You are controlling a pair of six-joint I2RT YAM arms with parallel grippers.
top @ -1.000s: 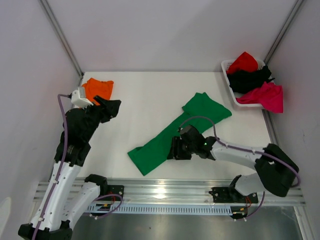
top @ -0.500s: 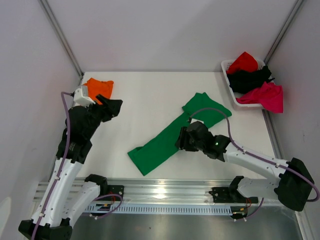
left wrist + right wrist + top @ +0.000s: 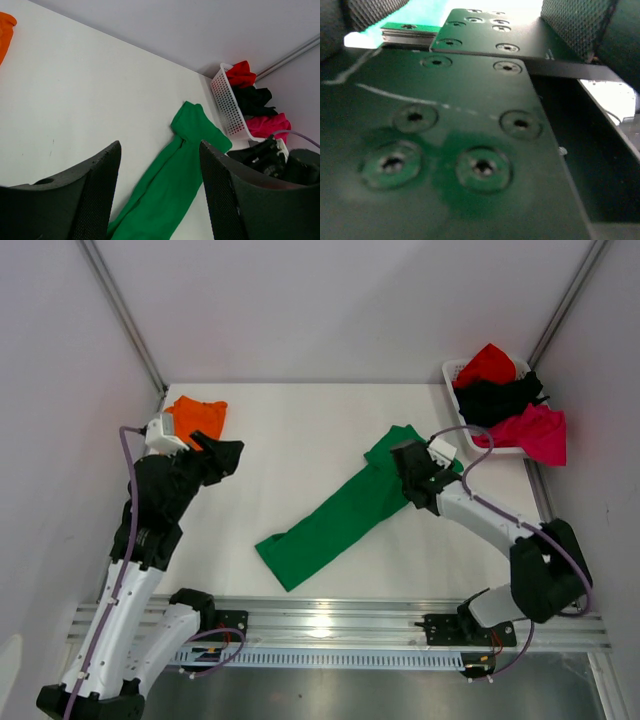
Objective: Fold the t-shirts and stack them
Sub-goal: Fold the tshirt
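A bright green t-shirt [image 3: 340,525], folded into a long narrow strip, lies diagonally across the middle of the table. The left wrist view also shows this green t-shirt [image 3: 175,175]. An orange t-shirt [image 3: 196,418] lies folded at the far left corner; its edge shows in the left wrist view [image 3: 5,30]. My right gripper [image 3: 408,462] hovers low over the strip's far right end, its mesh pads [image 3: 575,20] wide apart and open. My left gripper [image 3: 228,455] hangs open above bare table beside the orange t-shirt, with nothing between its fingers [image 3: 160,147].
A white basket [image 3: 452,370] at the far right corner holds a red t-shirt [image 3: 487,362], a black one [image 3: 497,398] and a magenta one [image 3: 530,430] that spills over its rim. Grey walls close in the table's sides. A metal rail runs along the near edge.
My right gripper has travelled from the middle of the green strip up and right to its far end. The left arm has barely moved. The green t-shirt lies as before.
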